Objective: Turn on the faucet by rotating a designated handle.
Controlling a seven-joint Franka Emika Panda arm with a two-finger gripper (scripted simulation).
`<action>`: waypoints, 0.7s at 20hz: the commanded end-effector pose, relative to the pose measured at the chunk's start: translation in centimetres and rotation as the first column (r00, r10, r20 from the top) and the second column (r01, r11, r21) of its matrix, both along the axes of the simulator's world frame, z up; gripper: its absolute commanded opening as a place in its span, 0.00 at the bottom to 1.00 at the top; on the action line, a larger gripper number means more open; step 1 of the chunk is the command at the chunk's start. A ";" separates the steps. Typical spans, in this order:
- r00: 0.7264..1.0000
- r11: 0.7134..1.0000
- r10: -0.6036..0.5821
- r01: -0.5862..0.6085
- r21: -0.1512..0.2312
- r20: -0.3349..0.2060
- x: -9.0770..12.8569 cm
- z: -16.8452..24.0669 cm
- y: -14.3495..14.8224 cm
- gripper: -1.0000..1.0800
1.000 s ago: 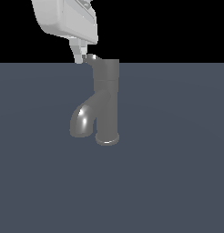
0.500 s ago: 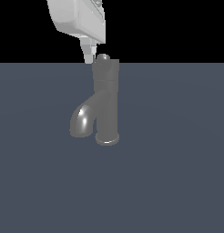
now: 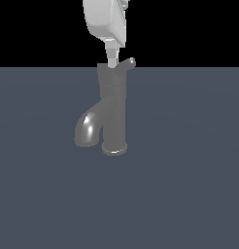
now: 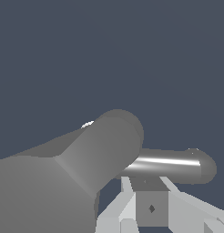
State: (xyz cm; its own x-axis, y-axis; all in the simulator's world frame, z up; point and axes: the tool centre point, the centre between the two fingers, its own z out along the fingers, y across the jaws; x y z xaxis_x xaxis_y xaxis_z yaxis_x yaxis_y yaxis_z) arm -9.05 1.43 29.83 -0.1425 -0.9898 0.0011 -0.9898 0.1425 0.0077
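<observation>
One finger (image 3: 112, 54) is all the exterior view shows of the jaws, hanging straight down from the white gripper (image 3: 113, 59) onto the top cap of the faucet (image 3: 113, 109); whether they are spread or pressed together I cannot tell. The wrist view adds only pale finger parts beneath the glossy handle (image 4: 170, 165), close to it, with contact uncertain.

The handle (image 3: 127, 63) sticks out sideways from the cap toward the exterior view's right, its tip slightly raised, just beside the finger. The faucet stands upright on the grey table (image 3: 189, 185), spout curving toward the exterior view's left.

To turn it well, I judge the finger should bear against the lever's flat side, near the tip for leverage, and follow an arc around the faucet's upright axis, staying level so it does not slide over the upturned end.

Room looks generous: the table shows bare around the base, and the spout lies low on the opposite side.
</observation>
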 end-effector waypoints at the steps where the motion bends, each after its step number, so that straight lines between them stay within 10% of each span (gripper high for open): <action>1: 0.997 0.997 -0.078 0.078 0.000 0.008 0.6 0.0 -5.3 0.00; 3: 1.000 1.000 -0.004 0.004 0.002 0.003 0.4 0.0 -1.0 0.00; 14: 0.999 0.999 -0.043 0.043 0.001 0.005 3.8 0.0 -4.6 0.00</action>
